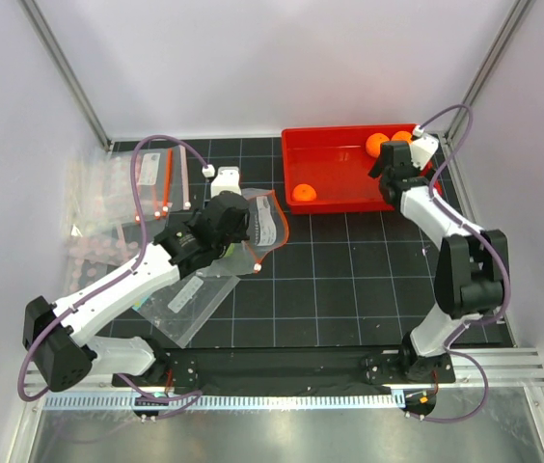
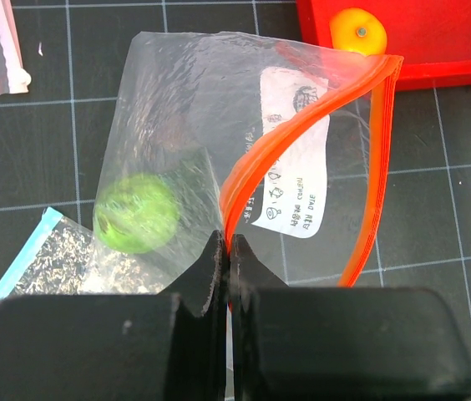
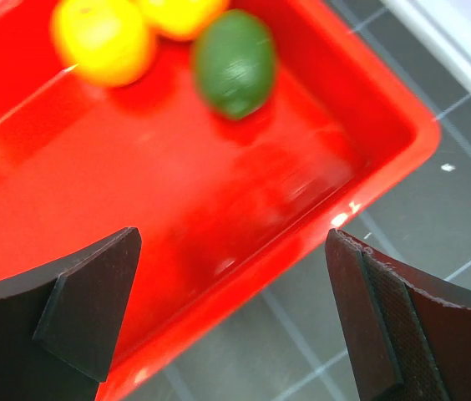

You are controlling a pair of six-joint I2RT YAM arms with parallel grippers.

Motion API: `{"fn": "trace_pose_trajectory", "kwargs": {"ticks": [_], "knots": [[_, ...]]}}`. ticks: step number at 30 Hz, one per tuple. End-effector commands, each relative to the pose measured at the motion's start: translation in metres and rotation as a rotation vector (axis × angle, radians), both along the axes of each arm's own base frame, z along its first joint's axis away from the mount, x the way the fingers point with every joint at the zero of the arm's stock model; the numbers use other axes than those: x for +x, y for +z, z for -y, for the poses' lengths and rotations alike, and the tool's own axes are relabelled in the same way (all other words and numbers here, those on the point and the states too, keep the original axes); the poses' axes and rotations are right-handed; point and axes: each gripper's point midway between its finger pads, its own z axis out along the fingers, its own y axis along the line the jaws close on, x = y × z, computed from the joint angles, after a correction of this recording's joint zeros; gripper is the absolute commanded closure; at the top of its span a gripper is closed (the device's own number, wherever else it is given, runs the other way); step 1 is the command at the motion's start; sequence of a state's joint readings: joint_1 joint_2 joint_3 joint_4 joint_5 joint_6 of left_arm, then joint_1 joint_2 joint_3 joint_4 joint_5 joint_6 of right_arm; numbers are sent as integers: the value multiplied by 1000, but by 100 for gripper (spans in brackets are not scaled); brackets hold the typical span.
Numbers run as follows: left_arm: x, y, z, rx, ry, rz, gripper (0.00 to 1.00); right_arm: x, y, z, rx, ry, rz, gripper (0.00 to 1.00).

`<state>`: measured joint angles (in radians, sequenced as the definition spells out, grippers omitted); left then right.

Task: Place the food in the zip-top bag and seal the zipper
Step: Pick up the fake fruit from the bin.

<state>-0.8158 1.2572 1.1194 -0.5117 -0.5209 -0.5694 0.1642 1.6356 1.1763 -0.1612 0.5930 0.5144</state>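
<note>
The zip-top bag [image 1: 266,222] hangs above the black mat, mouth gaping; the left wrist view shows its clear body [image 2: 177,109], white label and red-orange zipper [image 2: 256,167]. The bumpy light green fruit [image 2: 135,213] sits inside it. My left gripper [image 2: 229,244] [image 1: 226,222] is shut on the zipper's near edge. Three orange fruits [image 1: 304,193] [image 1: 376,145] [image 1: 402,137] lie in the red tray [image 1: 335,145]. My right gripper [image 3: 234,251] [image 1: 388,183] hangs open and empty over the tray's edge [image 3: 244,276]. The dark green fruit [image 3: 234,63] lies beside two orange ones [image 3: 102,38].
A clear pouch with a teal-blue edge [image 2: 27,259] [image 1: 190,299] lies under my left arm. More clear pouches with orange strips [image 1: 127,188] lie at the back left. The tray stands at the back right, near the enclosure wall.
</note>
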Motion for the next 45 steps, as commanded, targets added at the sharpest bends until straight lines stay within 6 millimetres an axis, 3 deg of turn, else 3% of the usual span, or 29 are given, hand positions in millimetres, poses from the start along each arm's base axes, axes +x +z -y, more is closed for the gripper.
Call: {"fn": "trace_pose_trajectory", "kwargs": {"ticks": [1,3,4,6,8,14,15,16,17,18,20,28,30,31,34,37,38,40,41,42,43,44,45], "knots": [[1,9,0,-35,11,25,100,23,19,24,-26,-84,37,0],[2,7,-1,-31,14,25,99,35,24,37,-37,-113,29,0],[2,6,0,-29,14,23,100,42,11,41,-44,-120,1,0],[3,3,1,-28,12,18,100,55,9,51,-34,-135,17,1],[4,3,2,-29,10,15,100,65,-11,56,-31,-140,-8,0],[5,-1,6,-27,3,6,100,109,-21,65,-20,-105,18,0],[5,-1,6,-25,2,5,100,125,-25,62,-18,-83,13,0],[5,-2,6,-20,-1,6,100,128,-31,74,5,-71,-7,0],[6,-2,4,-13,7,10,100,139,-24,75,3,-71,9,0],[6,-2,4,-10,7,10,100,138,-38,78,-8,-81,-33,0],[6,-1,3,-9,11,13,100,143,-40,82,-22,-95,-33,0],[4,1,3,-22,7,19,100,140,-85,78,42,-99,-105,1],[4,1,3,-22,6,17,100,138,-91,75,55,-92,-121,5],[4,1,3,-23,3,15,100,138,-92,74,59,-86,-125,14],[4,1,2,-21,6,19,100,137,-77,67,87,-53,-74,31],[4,2,1,-20,8,21,100,130,-44,60,81,-18,-4,42],[4,2,2,-21,7,20,99,125,-37,57,63,-1,-5,43],[4,2,2,-22,7,22,100,120,-3,49,34,24,45,44],[4,2,3,-22,6,20,100,111,-4,51,22,24,35,44],[4,1,3,-22,5,18,100,107,24,33,13,58,86,44],[4,0,4,-21,1,14,100,102,31,28,10,68,103,46],[5,-1,5,-20,1,10,100,91,20,15,17,92,85,46],[4,-1,7,-26,-9,6,100,86,49,5,37,111,166,47]]}}
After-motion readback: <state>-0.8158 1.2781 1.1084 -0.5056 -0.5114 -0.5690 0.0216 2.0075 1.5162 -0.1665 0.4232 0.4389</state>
